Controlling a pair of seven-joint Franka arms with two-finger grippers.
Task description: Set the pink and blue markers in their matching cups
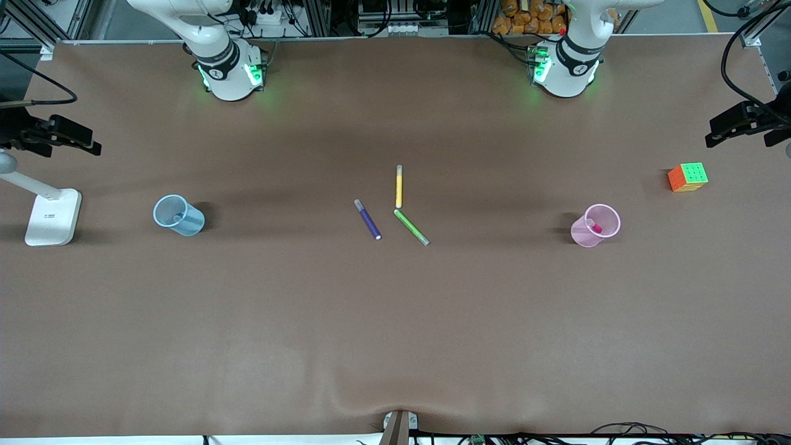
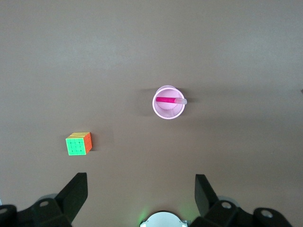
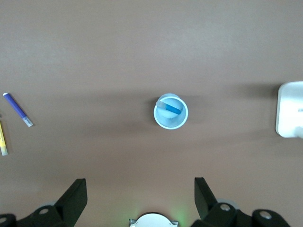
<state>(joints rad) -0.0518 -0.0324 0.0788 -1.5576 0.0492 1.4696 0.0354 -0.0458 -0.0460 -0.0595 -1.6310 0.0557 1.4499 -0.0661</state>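
Table middle occupied by purple marker (image 1: pixel 368 219), yellow marker (image 1: pixel 399 186), green marker (image 1: pixel 411 227) | ends blocked by blue cup (image 1: pixel 178 214), pink cup (image 1: pixel 596 225), cube (image 1: pixel 688 177), white stand (image 1: pixel 52 216) | open brown table (image 1: pixel 395 334) seen nearer the front camera.

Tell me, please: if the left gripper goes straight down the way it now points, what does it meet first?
Probably bare table, just short of the pink cup; the open left gripper sits off-centre from it, though depth is unclear.
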